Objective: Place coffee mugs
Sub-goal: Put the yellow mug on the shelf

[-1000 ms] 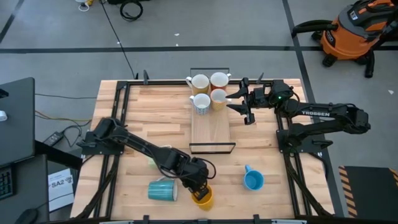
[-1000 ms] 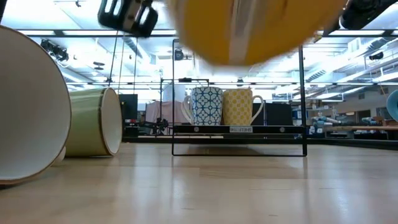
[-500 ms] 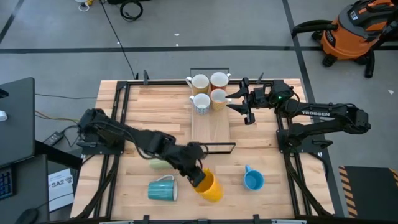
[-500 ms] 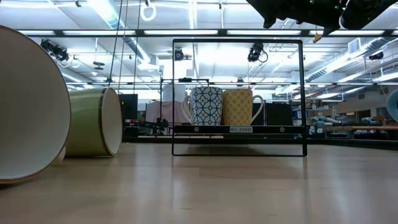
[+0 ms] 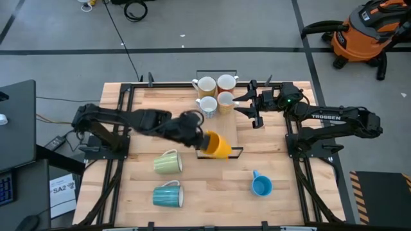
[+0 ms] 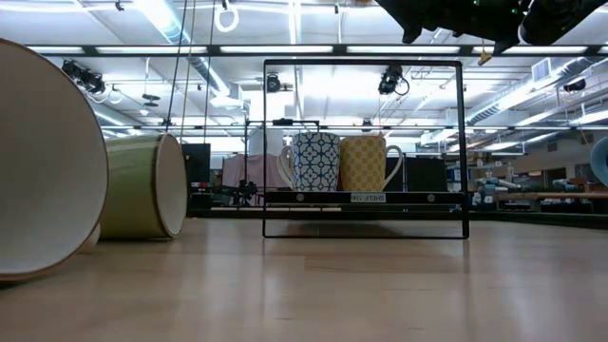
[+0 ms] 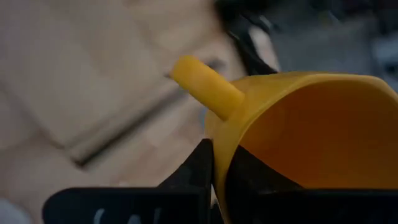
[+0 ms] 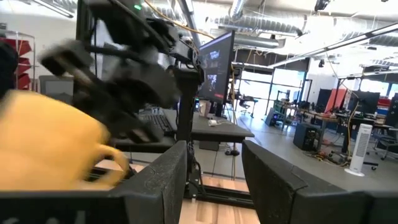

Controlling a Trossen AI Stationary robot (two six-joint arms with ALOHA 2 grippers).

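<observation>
My left gripper (image 5: 203, 140) is shut on a yellow mug (image 5: 219, 146), which hangs over the near end of the wooden tray (image 5: 218, 131) with its wire frame. Several mugs (image 5: 216, 94) stand at the tray's far end. A pale green mug (image 5: 168, 162) and a teal mug (image 5: 168, 196) lie on their sides at the near left. A blue mug (image 5: 261, 185) stands at the near right. My right gripper (image 5: 249, 109) hovers open beside the tray's far right, holding nothing. My left gripper holds the yellow mug by its wall at the rim (image 7: 219, 140), close beside the handle (image 7: 205, 87). One finger (image 7: 200, 171) is outside the wall and the other inside. The fingers slant down from the table's left. The mug is lifted clear and tipped, its mouth toward the gripper.
The tray's black wire frame (image 6: 366, 142) stands upright at its near end, right under the carried mug. In the low view the teal mug's mouth (image 6: 38, 161) fills the left, with the green mug (image 6: 142, 185) behind it. Bare wood lies in the tray's middle.
My left gripper has risen from the table's near edge and swung toward the far edge, up to the tray's near end. The yellow mug has gone with it, lifted clear of the table and tipped over onto a slant. My right arm has kept still.
</observation>
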